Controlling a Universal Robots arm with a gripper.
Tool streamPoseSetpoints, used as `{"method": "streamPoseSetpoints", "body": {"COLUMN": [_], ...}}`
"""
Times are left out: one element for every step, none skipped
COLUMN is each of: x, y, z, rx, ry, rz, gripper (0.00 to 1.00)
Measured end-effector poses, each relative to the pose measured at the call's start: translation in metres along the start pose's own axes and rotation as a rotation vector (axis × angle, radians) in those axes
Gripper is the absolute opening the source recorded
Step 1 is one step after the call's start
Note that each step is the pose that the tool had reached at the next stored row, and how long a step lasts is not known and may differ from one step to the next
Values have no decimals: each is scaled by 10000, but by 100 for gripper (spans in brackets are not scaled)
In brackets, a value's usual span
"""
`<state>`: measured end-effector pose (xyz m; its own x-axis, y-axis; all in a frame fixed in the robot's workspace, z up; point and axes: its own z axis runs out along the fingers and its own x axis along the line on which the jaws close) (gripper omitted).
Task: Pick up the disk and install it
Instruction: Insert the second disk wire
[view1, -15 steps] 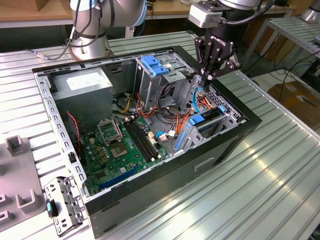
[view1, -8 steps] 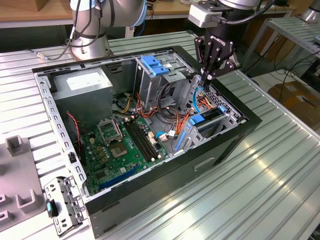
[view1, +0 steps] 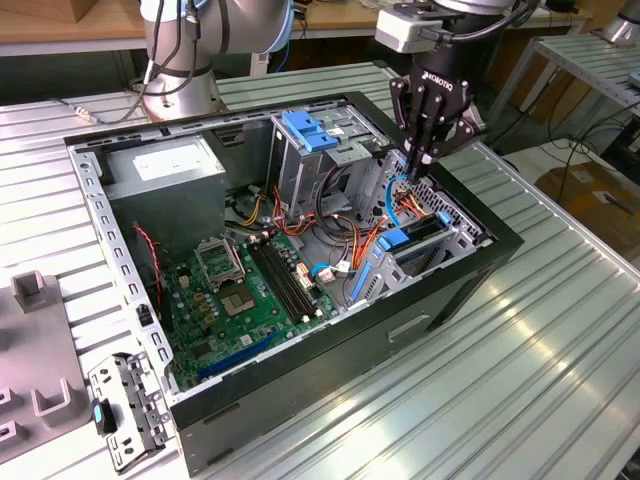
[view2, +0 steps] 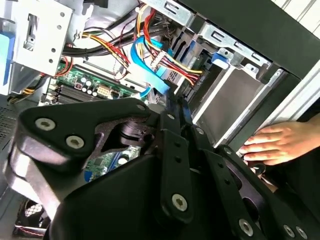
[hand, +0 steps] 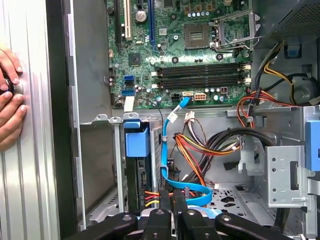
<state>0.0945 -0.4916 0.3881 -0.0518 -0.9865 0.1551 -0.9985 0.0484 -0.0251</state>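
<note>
Exterior view: high, off to one side, looking down at the whole open computer case (view1: 300, 250) on the counter (view1: 560, 330). Both wrist views sit close above the gripper (hand: 172, 210), facing into the case; all three share the motherboard (hand: 190, 55) and cable bundle (hand: 200, 150).

Open computer case (view1: 480, 275) on ribbed metal table (view1: 560, 380), green motherboard (view1: 245, 290), grey power supply (view1: 165, 170), coloured cables (hand: 200, 145)

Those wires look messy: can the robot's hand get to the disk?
Probably yes. The disk stands in its cage with its blue top bare; the hand hangs just beside it, and the cables run alongside, not over it.
</note>
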Motion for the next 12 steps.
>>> {"method": "streamPoseSetpoints", "body": {"x": [-10,-16,-23,-31,-36,-41,-47,-50,-53,-55,-58,-59], "y": [0,-1,-1,-2,-3,-4,-5,-6,-6,-6,-6,-6], "z": [-2,0,8,17,22,25,30,35,41,47,57,68], "rx": [0,2,5,6,6,7,7,7,7,7,8,9], "ry": [2,38,99,117,120,123,124,128,135,146,163,184], "rz": [0,-1,-3,-2,-2,-2,-2,-2,-3,-3,-3,-3], "gripper": [19,25,25,25,25,25,25,25,25,25,25,25]}}
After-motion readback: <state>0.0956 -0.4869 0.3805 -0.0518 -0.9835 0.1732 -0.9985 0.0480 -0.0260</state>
